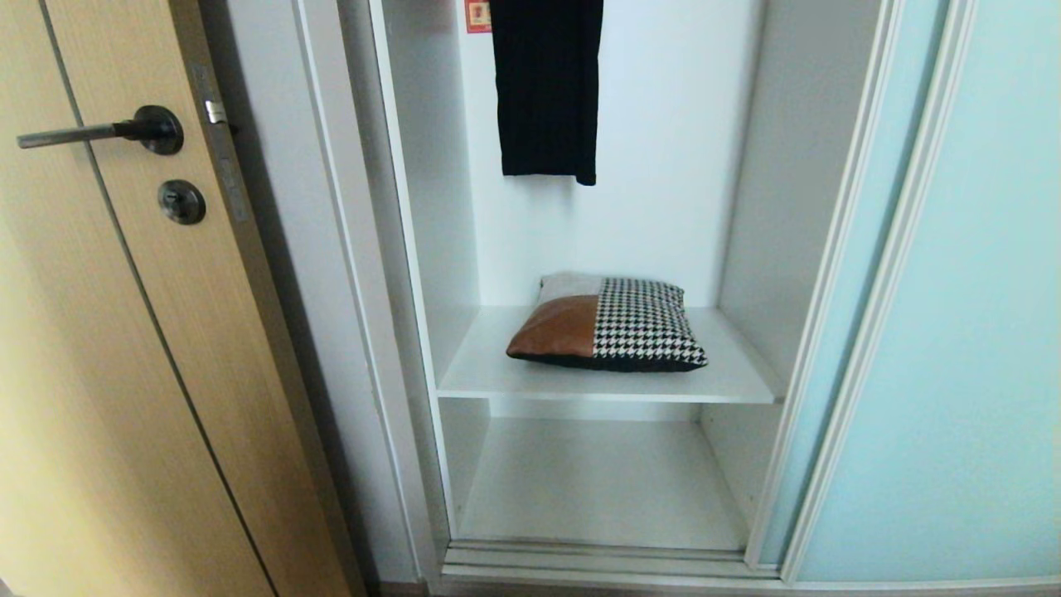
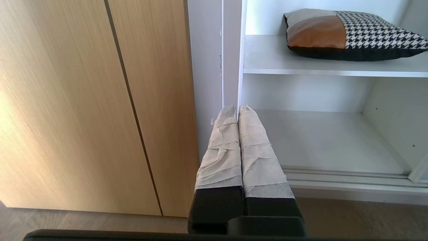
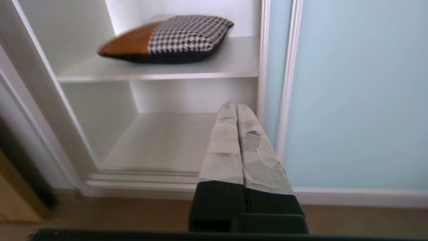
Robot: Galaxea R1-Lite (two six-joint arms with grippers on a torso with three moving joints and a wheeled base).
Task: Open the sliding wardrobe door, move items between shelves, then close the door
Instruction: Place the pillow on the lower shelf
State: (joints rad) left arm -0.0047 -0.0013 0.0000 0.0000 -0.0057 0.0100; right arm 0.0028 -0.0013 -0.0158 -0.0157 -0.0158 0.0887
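So the spot is a white built-in wardrobe next to a tan wooden door point(image 1: 124, 332) with a dark lever handle point(image 1: 99, 130). The sliding wardrobe door point(image 1: 953, 332), the frosted aqua glass one, is already pushed over to the right, which is why I can see straight into the compartment.

The item point(image 1: 609, 325) looks more like a patchwork cushion than a folded pile to me: rust-brown patch, houndstooth patch, black underside. It's lying flat in the middle of the upper shelf point(image 1: 497, 373), well back from the front edge, so it shouldn't slip off. The lower shelf point(image 1: 597, 489) under it has nothing on it. A long black garment point(image 1: 547, 91) hangs above, apart from the cushion.

My left hand point(image 2: 238, 107) is low down in front of the wardrobe's left frame, taped fingers pressed together, holding nothing. My right hand point(image 3: 233, 105) is the same deal, fingers together and not carrying anything, sitting low near the sliding door's frame edge. Neither shows up in the head view, so they're both down out of the way.

My guess is the door-opening bit is done, and whether the cushion needs to go down a shelf or the door gets closed next, I can't say from here.
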